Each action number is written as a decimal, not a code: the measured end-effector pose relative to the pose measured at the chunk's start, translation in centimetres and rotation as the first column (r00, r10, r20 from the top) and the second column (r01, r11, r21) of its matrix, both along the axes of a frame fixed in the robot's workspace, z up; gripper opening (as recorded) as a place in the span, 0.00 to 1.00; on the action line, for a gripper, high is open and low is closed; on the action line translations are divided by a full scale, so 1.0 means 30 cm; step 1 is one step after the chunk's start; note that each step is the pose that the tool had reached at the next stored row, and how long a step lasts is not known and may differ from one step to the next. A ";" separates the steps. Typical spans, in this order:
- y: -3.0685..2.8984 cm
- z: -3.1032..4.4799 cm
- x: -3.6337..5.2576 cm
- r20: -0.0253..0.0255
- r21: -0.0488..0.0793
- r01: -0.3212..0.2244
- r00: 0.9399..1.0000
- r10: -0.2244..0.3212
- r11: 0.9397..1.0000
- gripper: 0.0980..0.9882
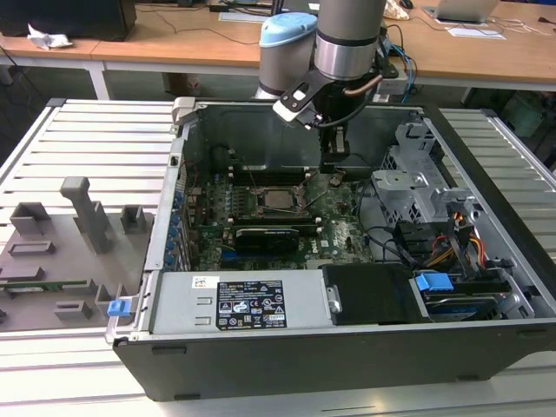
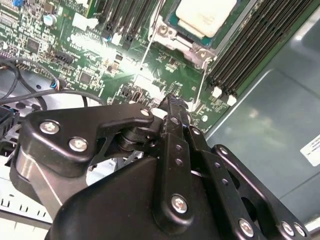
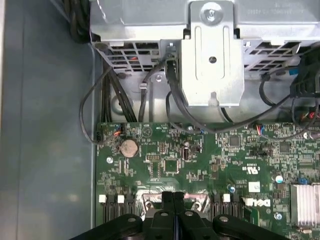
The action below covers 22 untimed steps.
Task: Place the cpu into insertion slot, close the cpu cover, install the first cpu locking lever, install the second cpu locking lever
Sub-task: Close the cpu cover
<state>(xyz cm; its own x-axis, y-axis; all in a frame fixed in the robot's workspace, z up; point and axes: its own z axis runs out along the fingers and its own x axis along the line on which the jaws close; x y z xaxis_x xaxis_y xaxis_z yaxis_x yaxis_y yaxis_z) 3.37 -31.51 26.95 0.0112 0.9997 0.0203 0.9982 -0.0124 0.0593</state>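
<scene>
One grey rack of plastic holders (image 1: 78, 226) sits on the slatted table (image 1: 113, 130) at the exterior view's left, beside the open computer case (image 1: 174, 217). Inside the case, near the middle of the green board (image 1: 339, 226), the cpu (image 1: 280, 200) lies flat in its slot, silver side up. It is slightly oblong, and its edges run along the slot's edges. In the second wrist view the cpu cover (image 2: 182, 42) looks to lie flat around it. Nearer the camera lie a long black card (image 1: 265, 234) and a silver power box (image 1: 248, 304).

Just right of the slot, the arm (image 1: 347, 35) comes straight down from above. The gripper (image 1: 334, 168) points down, close over the board. Its two fingers (image 3: 166, 196) are pressed together with nothing between them. Further right stand a metal drive cage (image 1: 417, 182) and some loose cables (image 1: 460, 243).
</scene>
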 end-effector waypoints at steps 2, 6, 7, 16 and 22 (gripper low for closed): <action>0.000 0.000 0.009 0.000 0.000 0.000 1.000 0.000 1.000 0.01; 0.000 0.000 0.022 0.000 0.000 0.000 1.000 0.000 1.000 0.01; 0.000 0.000 0.028 0.000 0.000 0.000 1.000 0.000 1.000 0.01; 0.000 -0.006 0.054 -0.002 0.000 0.000 1.000 0.000 1.000 0.01; 0.000 -0.014 0.061 -0.002 0.000 -0.018 1.000 0.018 1.000 0.01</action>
<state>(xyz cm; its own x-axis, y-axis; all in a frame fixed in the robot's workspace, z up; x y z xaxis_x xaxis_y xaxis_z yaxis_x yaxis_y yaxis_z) 5.20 -31.50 26.53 -0.0072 0.9998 0.0201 0.9983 0.0060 0.0577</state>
